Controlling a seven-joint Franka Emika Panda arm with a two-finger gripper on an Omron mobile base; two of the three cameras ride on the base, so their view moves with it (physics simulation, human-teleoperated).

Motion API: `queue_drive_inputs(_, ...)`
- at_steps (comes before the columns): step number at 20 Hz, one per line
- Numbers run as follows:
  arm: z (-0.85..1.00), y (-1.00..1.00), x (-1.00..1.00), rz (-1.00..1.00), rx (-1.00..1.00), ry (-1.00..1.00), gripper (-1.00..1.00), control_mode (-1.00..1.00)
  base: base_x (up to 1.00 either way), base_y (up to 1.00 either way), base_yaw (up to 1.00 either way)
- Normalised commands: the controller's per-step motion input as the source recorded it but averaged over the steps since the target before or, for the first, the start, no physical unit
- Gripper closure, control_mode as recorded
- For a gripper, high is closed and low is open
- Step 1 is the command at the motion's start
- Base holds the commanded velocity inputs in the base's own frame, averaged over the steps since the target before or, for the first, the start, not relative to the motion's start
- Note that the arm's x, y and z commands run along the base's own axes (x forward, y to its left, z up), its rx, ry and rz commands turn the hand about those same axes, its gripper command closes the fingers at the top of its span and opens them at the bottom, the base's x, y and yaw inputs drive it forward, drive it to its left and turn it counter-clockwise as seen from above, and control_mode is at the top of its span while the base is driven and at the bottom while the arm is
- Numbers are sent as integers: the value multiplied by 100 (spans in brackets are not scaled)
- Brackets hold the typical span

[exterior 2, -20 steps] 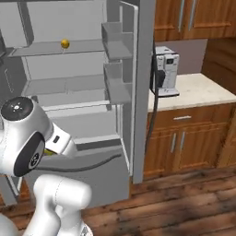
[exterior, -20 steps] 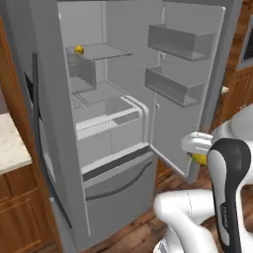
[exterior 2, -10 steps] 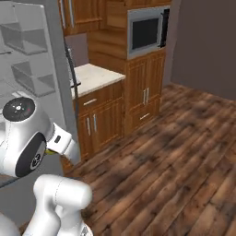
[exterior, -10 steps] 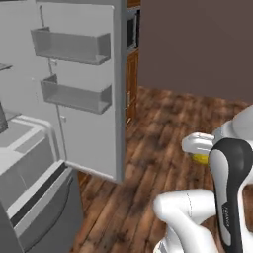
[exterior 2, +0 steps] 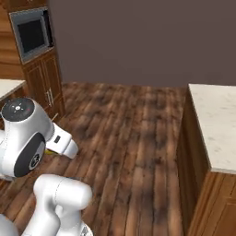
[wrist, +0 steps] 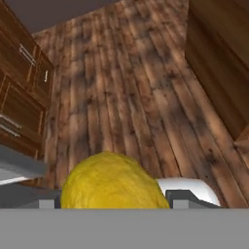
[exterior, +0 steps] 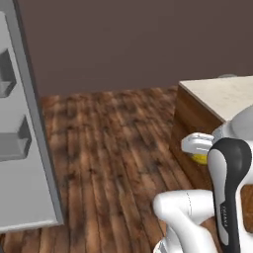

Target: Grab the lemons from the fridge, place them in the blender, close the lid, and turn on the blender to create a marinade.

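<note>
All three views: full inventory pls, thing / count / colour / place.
lemon: 1, yellow, between the gripper's tips in the hand view; a yellow sliver beside the arm in the left base view
fridge door: 1, grey with door bins, left edge of the left base view
island counter: 1, pale stone top on wood, right of the right base view
microwave: 1, dark, built into the wooden cabinets, upper left of the right base view
wooden cabinets: brown, left of the hand view
floor: dark wood planks
gripper: 1, shut on lemon

lemon (wrist: 111, 181) | yellow, round | betw. finger tips | fridge (exterior: 24, 148) door open, far left
</note>
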Motion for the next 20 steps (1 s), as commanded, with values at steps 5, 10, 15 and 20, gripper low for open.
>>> queue_drive_inputs(5, 0, 0, 0, 0, 0, 0, 100, 100, 10, -21, -71)
queue_drive_inputs(10, 0, 0, 0, 0, 0, 0, 100, 100, 38, -44, -54)
queue_drive_inputs(15, 0, 0, 0, 0, 0, 0, 100, 100, 47, -81, -36)
queue_drive_inputs(20, 0, 0, 0, 0, 0, 0, 100, 100, 58, -94, -22)
